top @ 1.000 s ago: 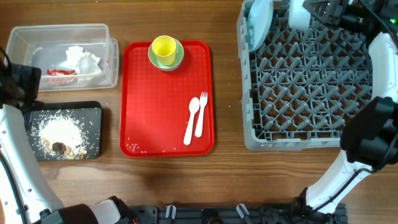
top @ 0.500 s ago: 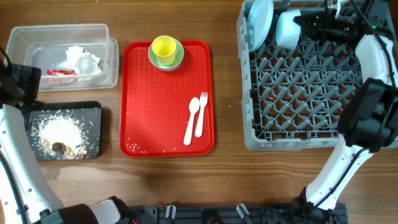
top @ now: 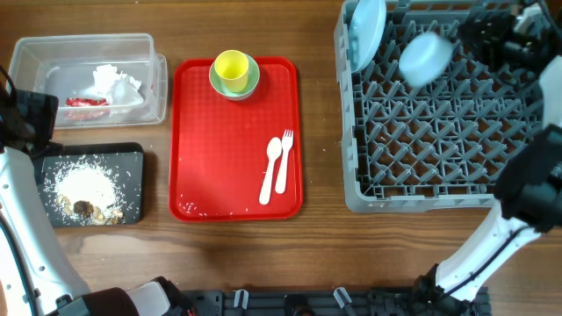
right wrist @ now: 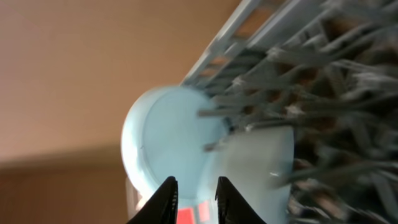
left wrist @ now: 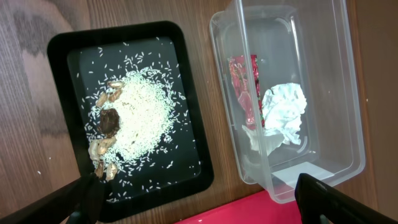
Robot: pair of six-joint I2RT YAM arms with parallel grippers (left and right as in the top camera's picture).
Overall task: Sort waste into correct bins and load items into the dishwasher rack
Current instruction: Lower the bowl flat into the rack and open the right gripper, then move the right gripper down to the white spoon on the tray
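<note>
The pale blue bowl (top: 425,58) lies tilted in the grey dishwasher rack (top: 421,197), beside the upright pale blue plate (top: 367,31). My right gripper (top: 470,37) hangs just right of the bowl. In the right wrist view its jaws (right wrist: 196,182) stand slightly apart with nothing between them, facing the bowl (right wrist: 261,168) and plate (right wrist: 168,137). My left gripper (left wrist: 199,211) is wide open above the black tray (left wrist: 68,56) of food scraps (left wrist: 111,121) and the clear tub (left wrist: 348,143) holding the napkin (left wrist: 283,112) and wrapper (left wrist: 245,87).
A red tray (top: 202,140) in the middle carries a yellow cup (top: 231,66) standing in a pale green bowl (top: 248,85), plus a white fork (top: 283,162) and spoon (top: 270,171). The left arm runs along the table's left edge.
The right gripper has let go of the bowl and drawn back to the right. The bowl has settled lower in the rack. The left arm has not moved.
</note>
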